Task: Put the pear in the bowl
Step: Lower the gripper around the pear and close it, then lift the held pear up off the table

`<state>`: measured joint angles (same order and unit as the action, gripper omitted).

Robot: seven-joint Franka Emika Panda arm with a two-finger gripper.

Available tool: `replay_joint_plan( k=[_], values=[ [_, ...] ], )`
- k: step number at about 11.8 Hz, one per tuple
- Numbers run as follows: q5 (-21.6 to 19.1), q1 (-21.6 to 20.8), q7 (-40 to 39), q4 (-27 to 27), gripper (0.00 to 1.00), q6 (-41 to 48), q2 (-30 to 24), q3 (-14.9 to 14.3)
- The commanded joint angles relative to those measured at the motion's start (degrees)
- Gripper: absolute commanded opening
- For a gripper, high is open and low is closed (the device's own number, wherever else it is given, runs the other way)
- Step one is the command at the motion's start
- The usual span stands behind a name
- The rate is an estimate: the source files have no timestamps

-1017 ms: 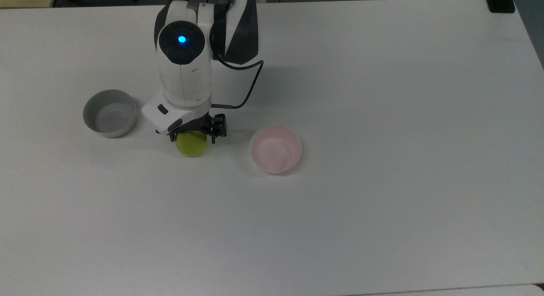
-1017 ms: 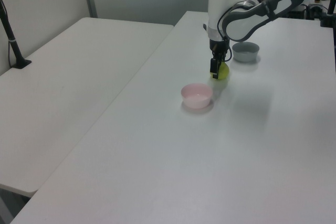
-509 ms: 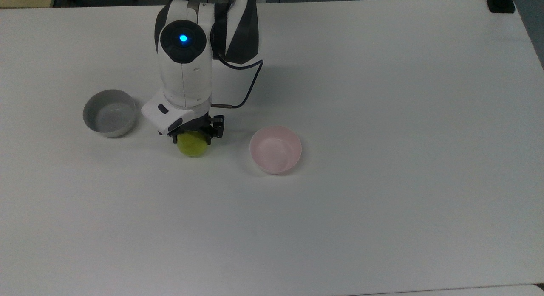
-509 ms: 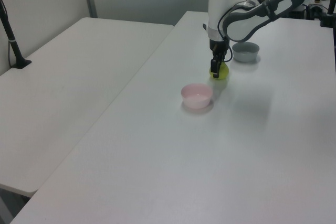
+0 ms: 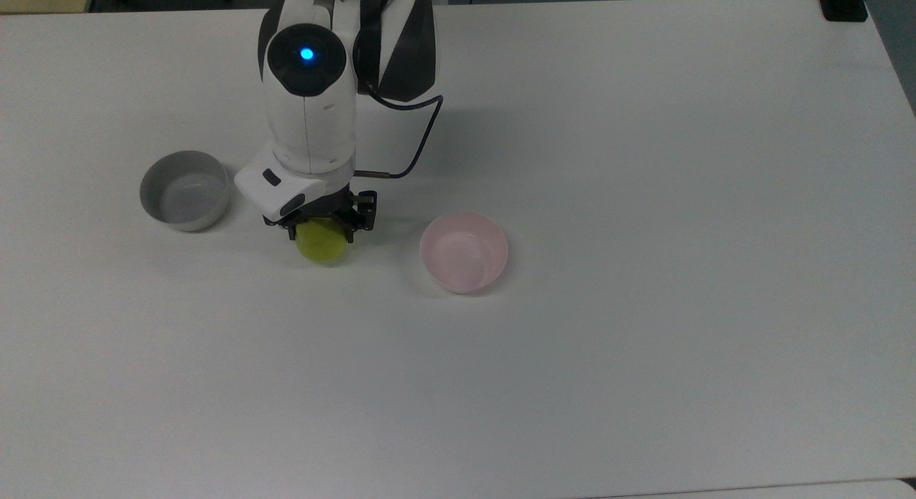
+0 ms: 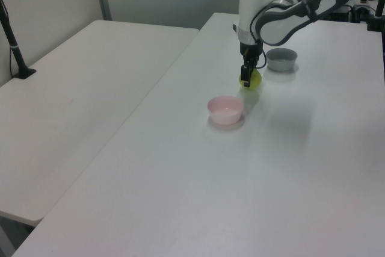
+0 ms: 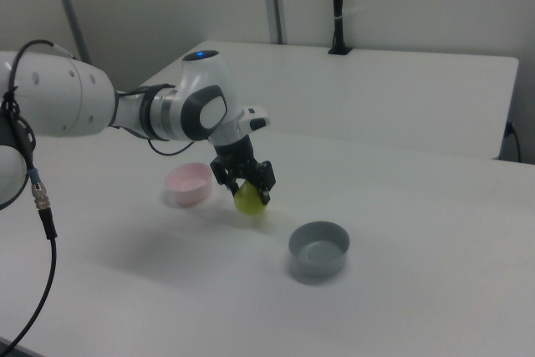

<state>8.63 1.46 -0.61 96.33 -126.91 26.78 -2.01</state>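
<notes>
Top view: 1 pear (image 5: 321,243) pinched in gripper (image 5: 322,229), between 1 pink bowl (image 5: 464,252) and 1 grey bowl (image 5: 184,190) on white table (image 5: 644,270). Lifted slightly since 1 second ago, wrist higher.

In the top view the gripper (image 5: 320,228) is covering the pear's (image 5: 322,244) upper part, stem included. The arm (image 5: 401,41) is running off the top view's upper edge. In the right view the pear (image 7: 247,200) is to the right of the pink bowl.
</notes>
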Motion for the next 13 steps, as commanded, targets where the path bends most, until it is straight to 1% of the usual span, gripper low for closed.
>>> replay_joint_plan(
  k=[1,3,5,6,7,8,9,10,12,13],
  values=[
    [-0.1,0.0,-0.8,-3.7,0.41,9.7,-4.7,0.2],
    [-0.5,0.0,-0.7,-7.7,0.41,15.9,-6.5,0.3],
    [-1.2,-0.2,-0.7,-13.5,0.41,23.3,-7.7,0.4],
    [-2.3,-0.2,-0.7,-16.5,0.41,26.9,-7.8,0.4],
    [-2.4,-0.5,-0.6,-18.2,0.41,28.7,-7.9,0.5],
    [-2.4,-0.8,-0.3,-18.2,0.41,28.8,-8.2,0.7],
    [-2.4,-2.0,-0.1,-17.9,0.41,28.6,-8.3,1.9],
    [-2.3,-2.6,0.8,-17.6,0.41,28.2,-8.1,3.7],
    [-1.5,-3.3,6.4,-16.4,0.41,26.7,-8.0,8.3],
    [-1.2,-3.5,7.5,-16.3,0.41,26.2,-7.8,10.3]
  ],
)
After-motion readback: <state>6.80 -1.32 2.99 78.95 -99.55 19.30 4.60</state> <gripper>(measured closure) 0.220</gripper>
